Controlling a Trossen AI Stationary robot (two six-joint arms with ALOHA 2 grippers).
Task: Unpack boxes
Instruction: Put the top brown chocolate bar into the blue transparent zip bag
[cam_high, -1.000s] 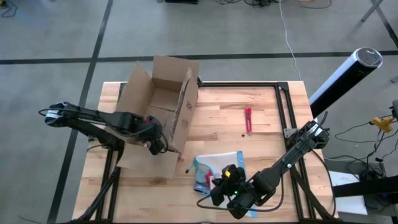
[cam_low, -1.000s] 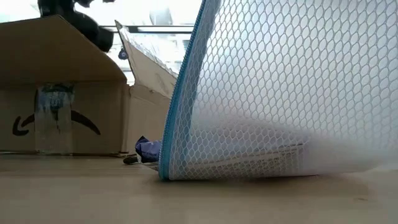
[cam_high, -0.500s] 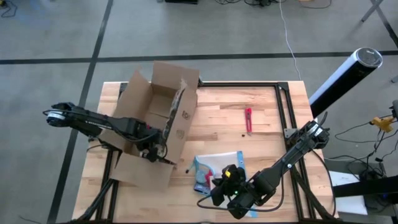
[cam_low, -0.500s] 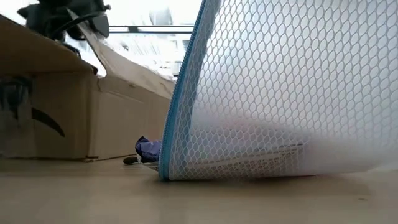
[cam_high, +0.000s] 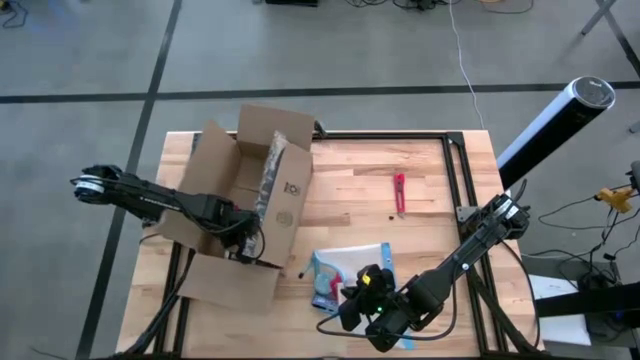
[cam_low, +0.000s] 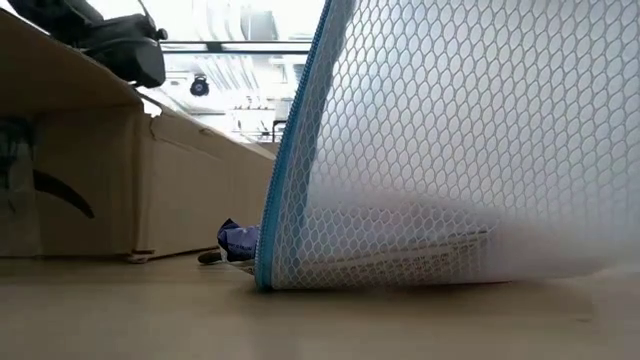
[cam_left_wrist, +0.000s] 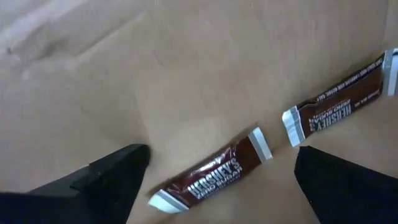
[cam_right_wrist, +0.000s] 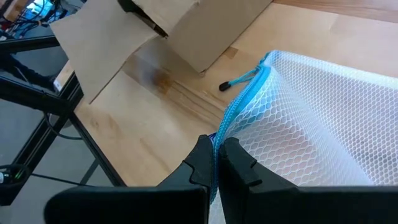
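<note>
Brown corrugated cardboard makes up the box (cam_high: 245, 200), flaps splayed at the upper left of the high view, with the left gripper (cam_high: 243, 243) reaching inside, fingers spread above two glossy brown candy bars (cam_left_wrist: 211, 177) on its smooth floor. White honeycomb mesh of the pouch (cam_low: 450, 150) fills the low view, blocking most of the table (cam_high: 400, 230). Right gripper (cam_right_wrist: 216, 163) pinches its blue zipper edge; a small red tool (cam_high: 399, 192) lies at upper right.

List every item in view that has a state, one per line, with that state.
cardboard box: open, flaps spread, tilted at the table's left edge.
left gripper: open, inside the box above the chocolate bars.
chocolate bars: two, wrapped, lying in the box.
mesh pouch: pinched at its blue zipper edge.
right gripper: shut on the pouch.
red tool: lying flat, untouched.
</note>
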